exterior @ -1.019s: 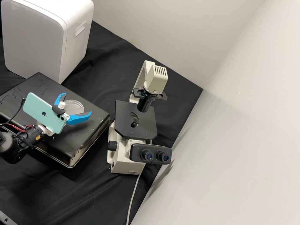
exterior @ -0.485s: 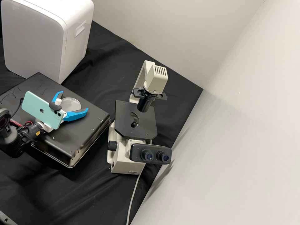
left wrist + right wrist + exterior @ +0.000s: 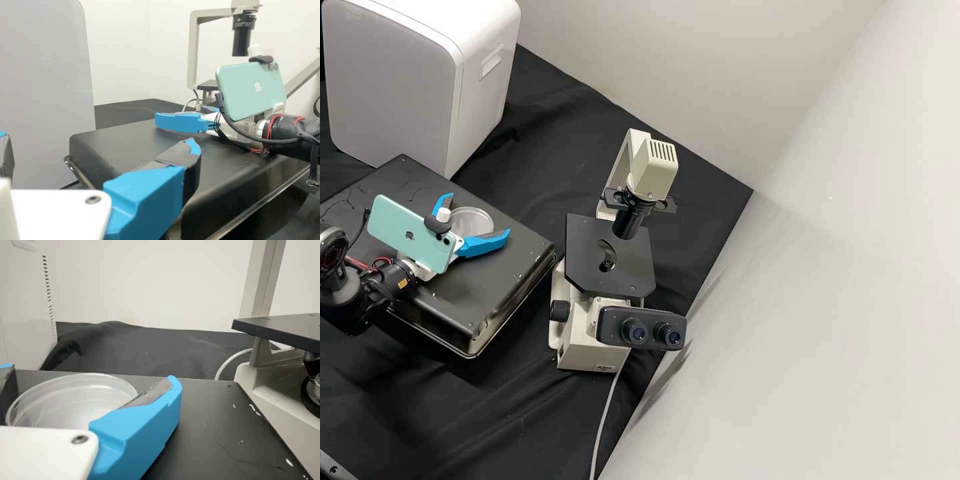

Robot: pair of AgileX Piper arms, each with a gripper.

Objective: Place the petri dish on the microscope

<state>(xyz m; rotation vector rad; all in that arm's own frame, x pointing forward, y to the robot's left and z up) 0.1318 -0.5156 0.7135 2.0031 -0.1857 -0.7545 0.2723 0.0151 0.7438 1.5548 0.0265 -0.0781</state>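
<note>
Lowered since 1 second ago, the right gripper (image 3: 479, 215) sits wide open, straddling the clear round plastic petri dish (image 3: 70, 396) on the black flat-topped box (image 3: 500, 273)

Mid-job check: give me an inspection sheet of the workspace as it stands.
Surface: bench under black cloth; black raised platform on it.
Job's things: petri dish on the platform; microscope beside it, stage bare.
Clutter: white appliance at the back.
Grippers: right gripper open, straddling the dish; left gripper open, by the platform.
Cables: grey cable from the microscope; red wires at the right wrist.
Surroundings: white walls.
</note>
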